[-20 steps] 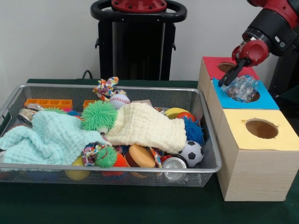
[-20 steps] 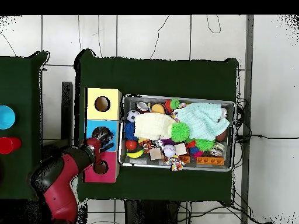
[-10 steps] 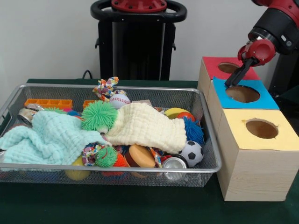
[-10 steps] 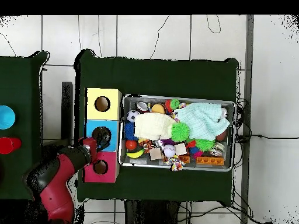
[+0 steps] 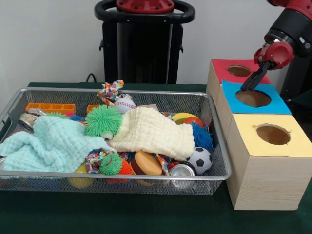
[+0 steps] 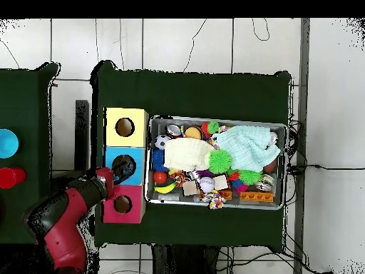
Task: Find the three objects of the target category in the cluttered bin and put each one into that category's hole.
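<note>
Where round hole (image 5: 253, 98) gapes, slim gripper (image 5: 249, 83)

Wire mesh bin (image 5: 217, 168) heaped with toys, blue-topped hole (image 5: 253, 98) open

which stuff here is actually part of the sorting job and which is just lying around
Part of the job:
wire bin with its jumble
red box, blue box, yellow box, each with a hole
gripper, over the blue box

Lying about:
blue round thing and red round thing on the side table
</note>
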